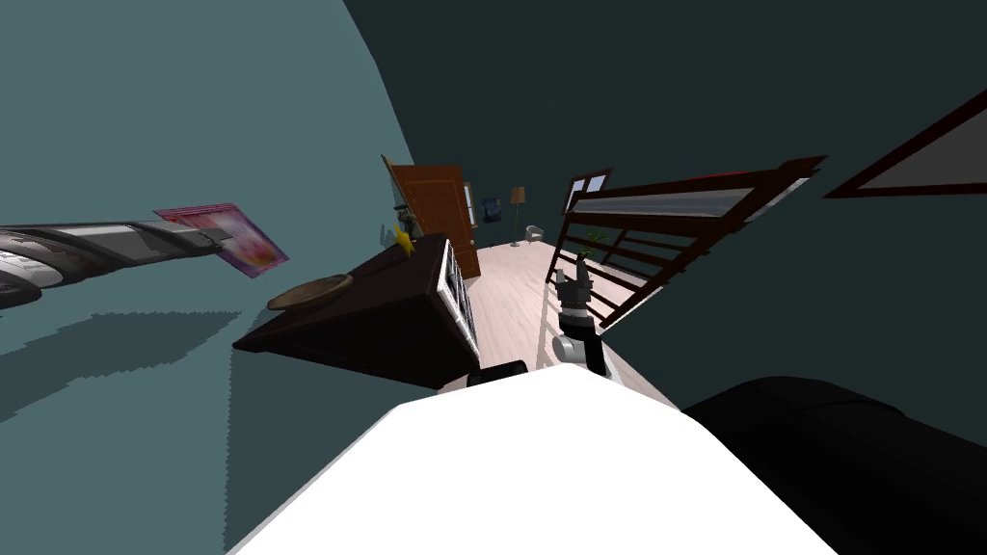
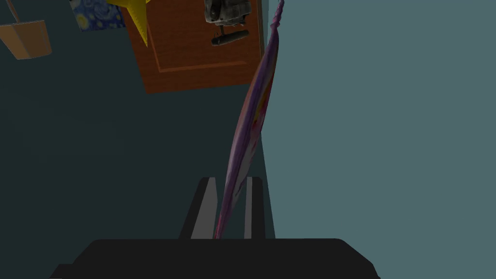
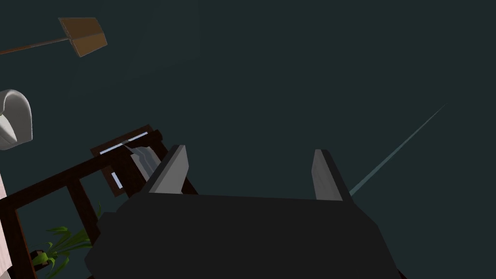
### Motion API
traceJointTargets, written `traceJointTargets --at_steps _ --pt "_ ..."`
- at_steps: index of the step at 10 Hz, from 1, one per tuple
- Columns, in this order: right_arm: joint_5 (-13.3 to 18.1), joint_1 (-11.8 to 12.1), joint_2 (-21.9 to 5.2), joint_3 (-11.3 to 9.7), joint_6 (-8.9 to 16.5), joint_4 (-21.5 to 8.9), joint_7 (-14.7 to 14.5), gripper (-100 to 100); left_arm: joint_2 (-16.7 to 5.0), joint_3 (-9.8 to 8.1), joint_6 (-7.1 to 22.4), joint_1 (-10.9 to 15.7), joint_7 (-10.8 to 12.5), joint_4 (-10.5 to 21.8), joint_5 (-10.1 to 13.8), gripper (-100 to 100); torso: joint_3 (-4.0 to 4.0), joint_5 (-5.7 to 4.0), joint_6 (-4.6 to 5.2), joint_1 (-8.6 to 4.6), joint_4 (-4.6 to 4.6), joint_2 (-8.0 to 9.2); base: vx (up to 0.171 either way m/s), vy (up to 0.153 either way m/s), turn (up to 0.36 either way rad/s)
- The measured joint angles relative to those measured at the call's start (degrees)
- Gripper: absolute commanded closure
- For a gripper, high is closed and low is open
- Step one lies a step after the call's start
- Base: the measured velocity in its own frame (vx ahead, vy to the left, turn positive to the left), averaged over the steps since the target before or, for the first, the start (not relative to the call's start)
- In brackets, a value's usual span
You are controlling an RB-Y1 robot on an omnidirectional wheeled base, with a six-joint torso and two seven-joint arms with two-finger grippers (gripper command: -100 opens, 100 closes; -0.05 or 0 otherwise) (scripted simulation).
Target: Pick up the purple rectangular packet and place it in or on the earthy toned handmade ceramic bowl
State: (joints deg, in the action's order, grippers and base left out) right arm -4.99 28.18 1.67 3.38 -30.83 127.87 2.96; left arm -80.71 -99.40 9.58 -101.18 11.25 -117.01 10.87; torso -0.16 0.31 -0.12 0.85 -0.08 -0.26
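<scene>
Pinched in the left gripper (image 2: 230, 181): purple rectangular packet (image 2: 252, 121). Both fingers (image 2: 207, 208) pressed to its flat sides, lower edge sunk between them, the rest sticking out edge-on well past the fingertips. Pink and yellow print on its face in head view. Up in the air, off any surface.

Lower than and beyond the left fingertips in head view: shallow brown ceramic bowl (image 1: 310, 291), apart from the packet, not touching, sitting at the near end of a dark cabinet (image 1: 386, 318) top. Farther along that top, past the bowl: yellow star (image 1: 403, 240) and a small grey object (image 2: 226, 17) with a dark handle, kind unclear.

Beyond those, ahead of the left fingers: orange-brown panelled door (image 2: 193, 53). Next to it, a blue painting (image 2: 97, 14) and a floor lamp (image 2: 26, 38) against the dark teal wall (image 2: 72, 145). Lighter teal wall (image 2: 378, 121) on the packet's other side.

Out front on the right side: right gripper (image 3: 249, 157), fingers spread wide, nothing between them. Just off one finger: dark wooden slatted frame (image 3: 72, 181), with a green plant (image 3: 55, 249) behind its bars. Farther out on that side: white armchair (image 3: 14, 118), then the lamp shade. Ahead of the right fingertips: plain dark teal wall.
</scene>
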Motion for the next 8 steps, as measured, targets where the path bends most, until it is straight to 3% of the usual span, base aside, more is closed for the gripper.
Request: traceJointTargets --at_steps 1,2,6,7,8 --pt "0.0 0.0 0.0 0.0 0.0 0.0 0.0 0 -0.4 -0.38 0.2 -1.2 0.1 0.0 1.1 100 -0.01 0.03 0.01 -0.02 -0.02 0.00 0.024 0.068 -0.001" --pt "0.0 0.0 0.0 0.0 0.0 0.0 0.0 0 -0.4 -0.39 0.3 -1.4 0.2 0.0 1.2 -100 0.05 -0.05 0.04 -0.34 0.01 0.10 0.005 0.015 -0.002" --pt "0.0 0.0 0.0 0.0 0.0 0.0 0.0 0 -0.4 -0.37 0.3 -1.4 0.2 0.0 1.2 -100 0.16 -0.18 0.04 -0.76 0.06 0.27 0.001 0.002 0.000" --pt "0.0 0.0 0.0 0.0 0.0 0.0 0.0 0 -0.4 -0.37 0.3 -1.4 0.2 0.0 1.2 0 0.16 -0.18 0.04 -0.77 0.06 0.27 0.000 0.000 0.000" --pt "0.0 0.0 0.0 0.0 0.0 0.0 0.0 0 -0.4 -0.37 0.3 -1.4 0.2 0.0 1.2 -100 0.16 -0.18 0.04 -0.77 0.06 0.27 -0.038 -0.026 -0.377"
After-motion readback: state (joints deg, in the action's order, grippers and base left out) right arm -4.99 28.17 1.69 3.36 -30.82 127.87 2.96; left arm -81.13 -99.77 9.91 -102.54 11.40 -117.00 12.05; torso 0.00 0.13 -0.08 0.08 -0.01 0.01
